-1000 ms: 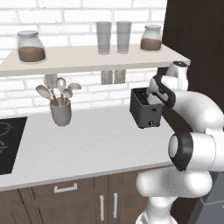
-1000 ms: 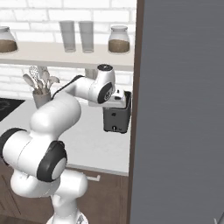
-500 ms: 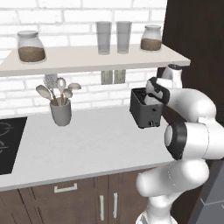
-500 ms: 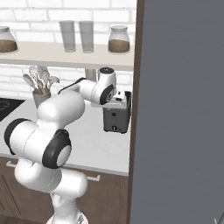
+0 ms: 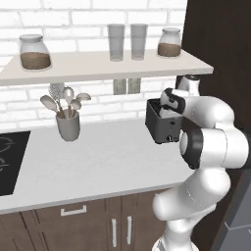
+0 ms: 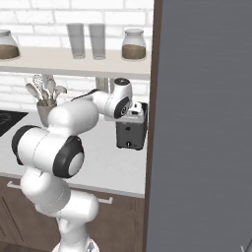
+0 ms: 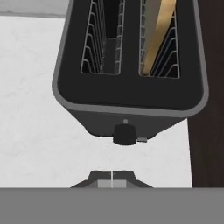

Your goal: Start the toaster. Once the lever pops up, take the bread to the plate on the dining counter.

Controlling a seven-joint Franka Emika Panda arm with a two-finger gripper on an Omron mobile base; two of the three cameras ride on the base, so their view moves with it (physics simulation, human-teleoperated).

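The gripper [image 7: 112, 173] is clenched on nothing, just at 6 o'clock of the toaster [image 7: 131, 78] lever [image 7: 125, 134]. The toaster stands on the white worktop [image 5: 98, 162], bread [image 7: 158, 33] in its 3 o'clock slot. Starting step: I think the next move must press this lever down.

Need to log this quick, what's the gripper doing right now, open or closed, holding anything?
Gripper: closed, holding nothing, poised just off the toaster front by its lever.
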